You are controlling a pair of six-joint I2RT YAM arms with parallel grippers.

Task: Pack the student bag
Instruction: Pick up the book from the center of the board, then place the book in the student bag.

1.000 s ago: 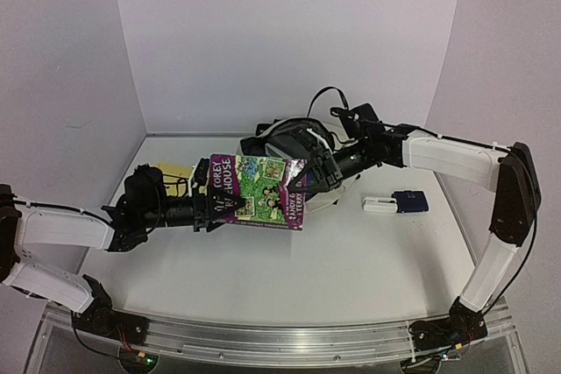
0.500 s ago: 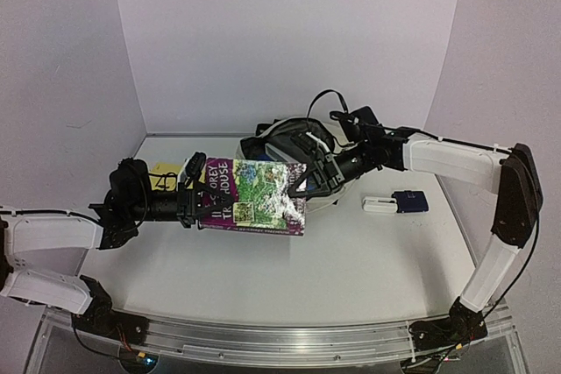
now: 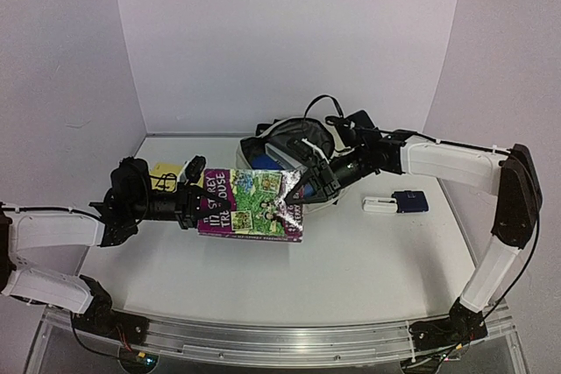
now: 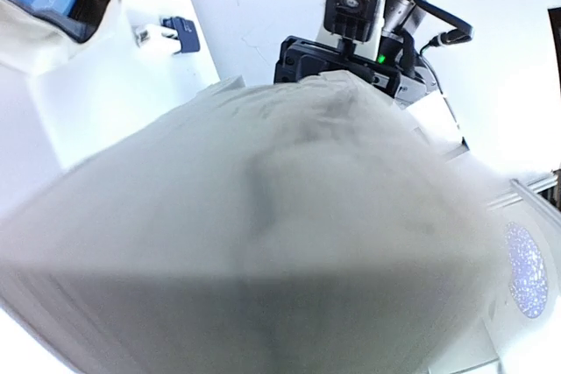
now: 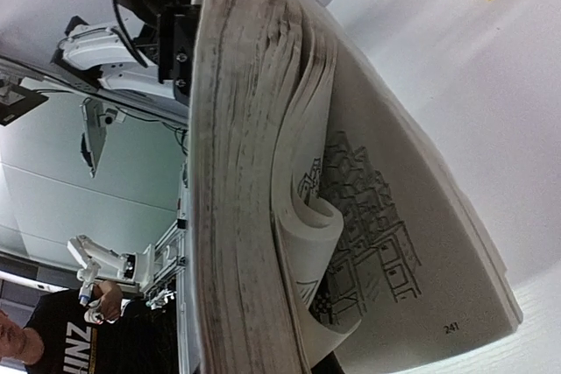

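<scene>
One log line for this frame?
book: held aloft, outside student bag | right end effector: clamped on book's right edge | left end effector: closing on left edge

Overhead, the left gripper's fingers show in front of the book, closing on its left edge. My left wrist view is mostly blurred pages, with the bag cut off at the top-left corner. The white-and-blue item near the worktop's right edge is too small to identify.

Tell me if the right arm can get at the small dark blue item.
Not yet, probably: the right gripper is shut on the book. The dark blue item lies uncovered close beside that arm, so once the book is released the way looks free.
</scene>
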